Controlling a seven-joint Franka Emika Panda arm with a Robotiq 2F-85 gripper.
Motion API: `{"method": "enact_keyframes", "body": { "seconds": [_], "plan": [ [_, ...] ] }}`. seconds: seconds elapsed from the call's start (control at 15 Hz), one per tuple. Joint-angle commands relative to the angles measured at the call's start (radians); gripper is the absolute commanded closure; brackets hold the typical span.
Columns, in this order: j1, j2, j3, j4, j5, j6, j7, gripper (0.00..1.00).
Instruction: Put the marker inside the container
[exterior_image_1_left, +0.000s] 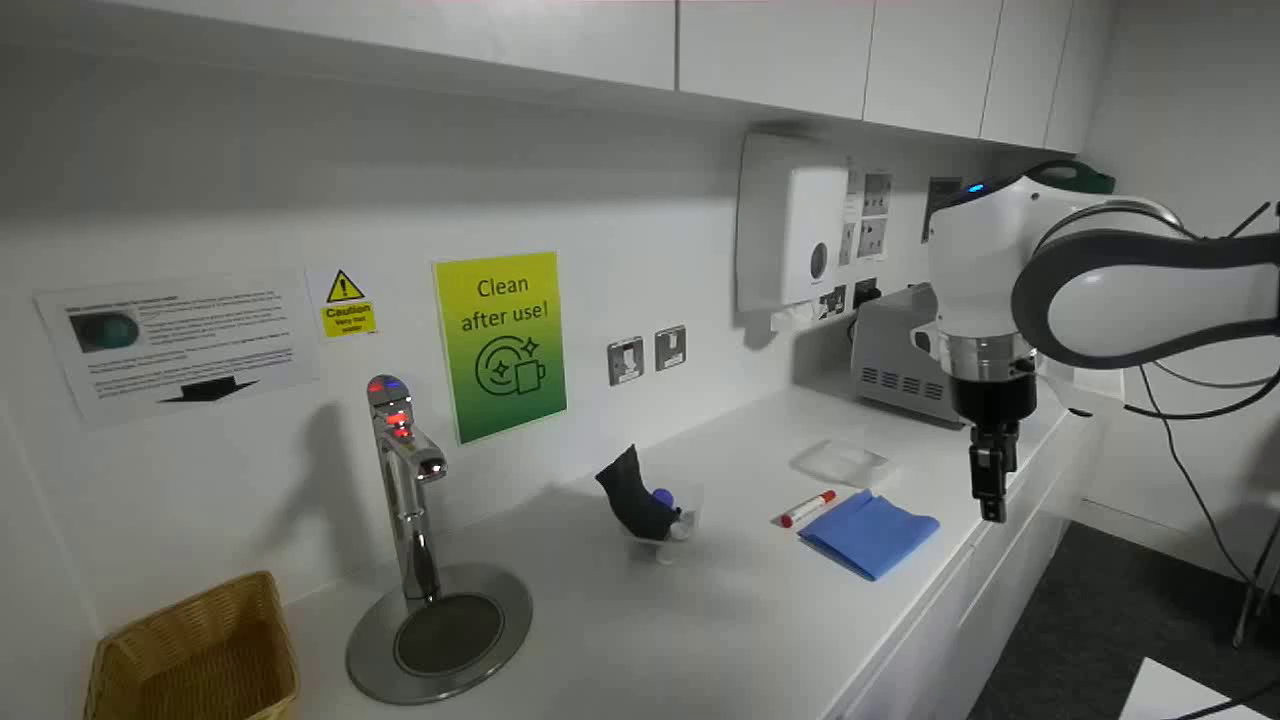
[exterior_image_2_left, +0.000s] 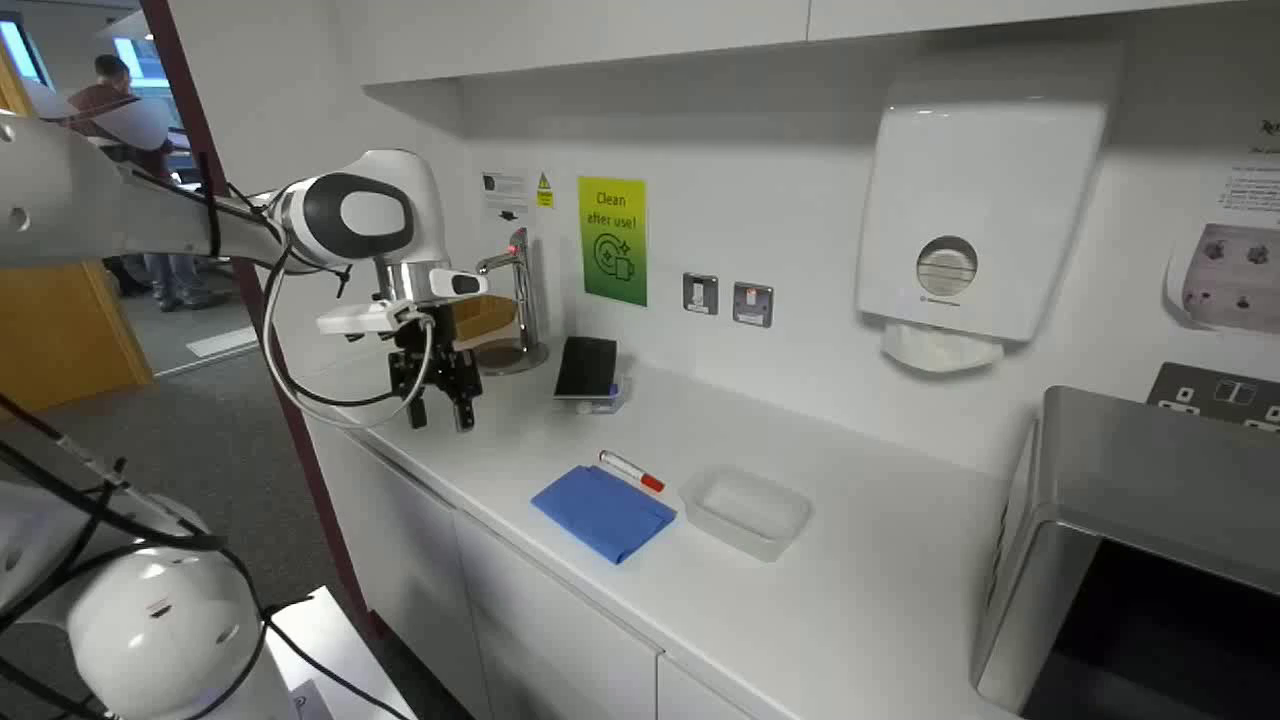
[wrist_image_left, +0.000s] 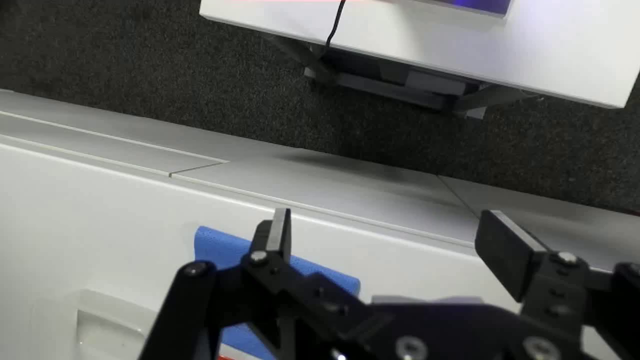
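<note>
End effector (exterior_image_2_left: 441, 422) stands wide and empty in an exterior view, raised close to the near edge of the bench (exterior_image_2_left: 860, 590). The marker (exterior_image_2_left: 632, 472) lies on the bench, just beyond the blue cloth (exterior_image_2_left: 603, 512); too broad a grasp may pinch both. In an exterior view, a dark object (exterior_image_1_left: 648, 520) leans in a clear container, left of the marker; off-centre insertion could topple it. In the wrist view, the end effector masks part of the cloth and only a red edge, probably the marker's, shows; descent may misalign.
</note>
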Motion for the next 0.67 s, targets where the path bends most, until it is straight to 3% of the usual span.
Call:
{"method": "enact_keyframes", "body": {
  "seconds": [0.0, 0.47, 0.6],
  "plan": [
    [0.022, 0.005, -0.017, 0.002, -0.009, -0.003, 0.011, 0.00],
    [0.022, 0.004, -0.017, 0.002, -0.009, -0.003, 0.011, 0.00],
    [-0.010, 0.041, -0.018, 0.026, 0.030, -0.024, 0.107, 0.00]
  ]
}}
